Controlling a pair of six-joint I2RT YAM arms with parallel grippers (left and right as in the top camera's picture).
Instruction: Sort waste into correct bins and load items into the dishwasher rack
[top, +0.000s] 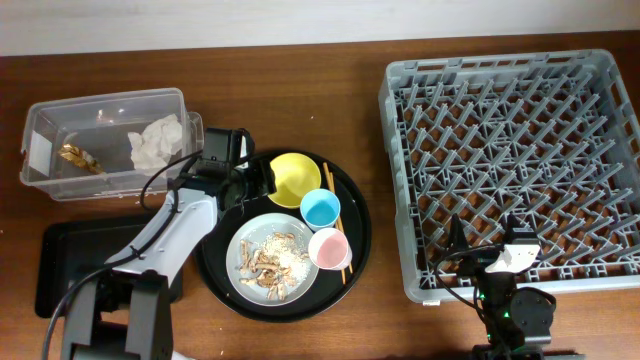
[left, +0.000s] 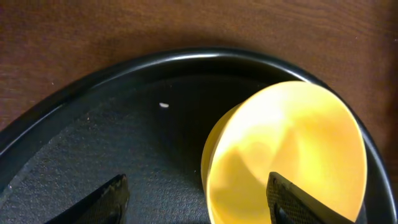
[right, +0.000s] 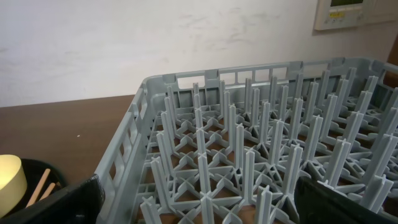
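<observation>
The yellow bowl (top: 294, 178) (left: 292, 155) sits at the back of the large round black tray (top: 357, 245). My left gripper (top: 262, 181) (left: 199, 198) is open, one finger over the tray floor, the other over the bowl's inside, its near rim between them. A light-blue cup (top: 321, 209), a pink cup (top: 329, 248), wooden chopsticks (top: 341, 232) and a grey plate (top: 240, 240) with food scraps (top: 271, 262) share the tray. The napkin (top: 155, 142) and gold wrapper (top: 76, 156) lie in the clear tub (top: 100, 104). My right gripper (top: 483, 240) (right: 199, 199) is open over the grey rack's (top: 515, 150) front edge.
The shallow black rectangular tray (top: 60, 265) lies at the front left, partly under my left arm. The rack (right: 261, 143) fills the right wrist view, with the bowl's edge (right: 9, 174) and chopstick tips (right: 40, 186) at its lower left. A pale wall runs behind the table.
</observation>
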